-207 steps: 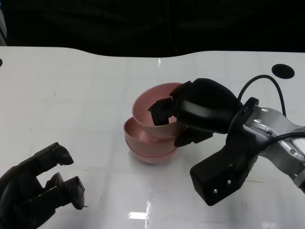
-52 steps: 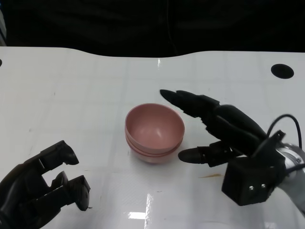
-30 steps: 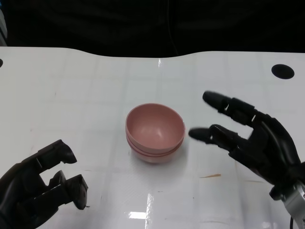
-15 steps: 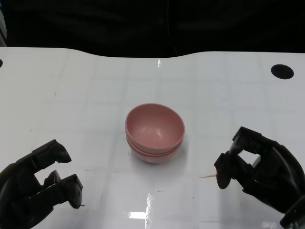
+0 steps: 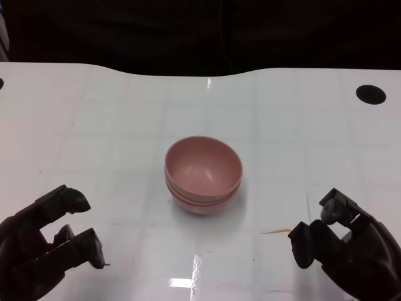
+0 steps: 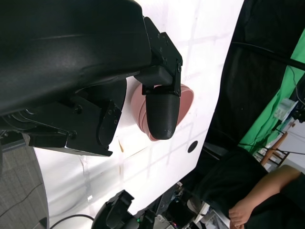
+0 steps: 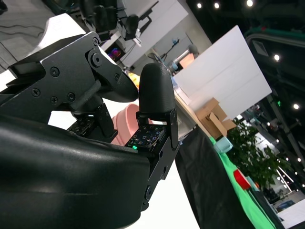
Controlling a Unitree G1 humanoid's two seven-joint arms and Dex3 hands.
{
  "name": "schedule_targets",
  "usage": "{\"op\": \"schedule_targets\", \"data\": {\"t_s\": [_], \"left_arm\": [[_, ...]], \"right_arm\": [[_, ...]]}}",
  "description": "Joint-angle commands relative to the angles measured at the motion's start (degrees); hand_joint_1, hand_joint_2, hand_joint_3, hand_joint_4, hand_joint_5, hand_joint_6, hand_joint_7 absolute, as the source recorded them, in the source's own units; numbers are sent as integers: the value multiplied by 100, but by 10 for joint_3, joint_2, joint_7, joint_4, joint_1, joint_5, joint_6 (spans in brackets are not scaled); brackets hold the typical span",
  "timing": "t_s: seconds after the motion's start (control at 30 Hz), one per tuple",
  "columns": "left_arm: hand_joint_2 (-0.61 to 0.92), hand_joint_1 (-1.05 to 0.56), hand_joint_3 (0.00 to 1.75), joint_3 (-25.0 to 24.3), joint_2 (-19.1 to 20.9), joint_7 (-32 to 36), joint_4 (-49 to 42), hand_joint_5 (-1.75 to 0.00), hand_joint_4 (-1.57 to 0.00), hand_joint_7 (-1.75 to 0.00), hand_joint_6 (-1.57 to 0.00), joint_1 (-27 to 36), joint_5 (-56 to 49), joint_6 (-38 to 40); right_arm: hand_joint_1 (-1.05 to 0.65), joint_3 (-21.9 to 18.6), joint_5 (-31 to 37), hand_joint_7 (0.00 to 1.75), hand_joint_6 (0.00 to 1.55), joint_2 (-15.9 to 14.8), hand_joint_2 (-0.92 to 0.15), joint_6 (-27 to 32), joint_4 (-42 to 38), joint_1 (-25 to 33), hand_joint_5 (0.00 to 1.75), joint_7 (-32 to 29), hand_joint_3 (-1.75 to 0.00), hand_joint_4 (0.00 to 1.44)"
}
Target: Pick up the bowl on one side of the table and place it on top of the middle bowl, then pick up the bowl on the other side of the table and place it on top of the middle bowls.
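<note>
pink bowls [image 5: 203, 174], nested upright, mid-table

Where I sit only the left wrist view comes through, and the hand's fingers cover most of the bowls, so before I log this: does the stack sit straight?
Observer: Yes. In the head view the pink bowls sit nested and upright in the middle of the table, with the top rim level.
Operator: Is the right hand holding anything?
Observer: No. The right hand is near the front edge, its fingers curled in on nothing, apart from the bowls.
Operator: And the left hand?
Observer: The left hand is likewise empty with curled fingers, apart from the bowls on the opposite side.
</note>
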State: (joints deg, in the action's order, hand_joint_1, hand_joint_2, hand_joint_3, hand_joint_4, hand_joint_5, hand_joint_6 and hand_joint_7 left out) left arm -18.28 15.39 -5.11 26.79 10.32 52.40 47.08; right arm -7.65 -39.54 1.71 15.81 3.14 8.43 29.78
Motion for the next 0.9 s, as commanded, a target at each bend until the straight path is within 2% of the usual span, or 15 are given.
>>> {"op": "schedule_targets", "data": {"t_s": [0.03, 0.1, 0.17, 0.27, 0.47, 0.9], "left_arm": [[92, 5, 141, -9, 5, 2, 0, -175, -79, -175, -48, 3, 2, 1], [92, 5, 141, -9, 7, -6, -4, -175, -79, -175, -48, 3, 1, -1], [92, 5, 141, -7, 9, -10, -5, -175, -79, -175, -49, 2, -3, -3], [92, 5, 140, -5, 9, -8, -7, -175, -79, -175, -50, -2, -9, -4], [92, 4, 138, -4, 9, -13, -22, -175, -79, -175, -53, -9, -13, -4], [92, 4, 140, -5, 7, -20, -24, -175, -78, -175, -54, -7, -18, -6]], "right_arm": [[-9, -8, 16, 123, 96, 1, -54, -32, 6, 20, 156, -3, -111, 98], [-9, -8, 22, 124, 96, 4, -53, -39, 13, 29, 159, -8, -115, 98], [-10, -11, 25, 134, 91, 10, -52, -50, 11, 31, 167, -11, -117, 95], [-11, -19, 14, 139, 87, 6, -53, -56, -8, 20, 173, 8, -116, 92], [-11, -27, 11, 143, 84, 7, -54, -72, -35, 5, 175, 35, -115, 90], [-7, -15, 40, 148, 84, 16, -51, -94, -24, 10, 175, 12, -118, 93]]}}
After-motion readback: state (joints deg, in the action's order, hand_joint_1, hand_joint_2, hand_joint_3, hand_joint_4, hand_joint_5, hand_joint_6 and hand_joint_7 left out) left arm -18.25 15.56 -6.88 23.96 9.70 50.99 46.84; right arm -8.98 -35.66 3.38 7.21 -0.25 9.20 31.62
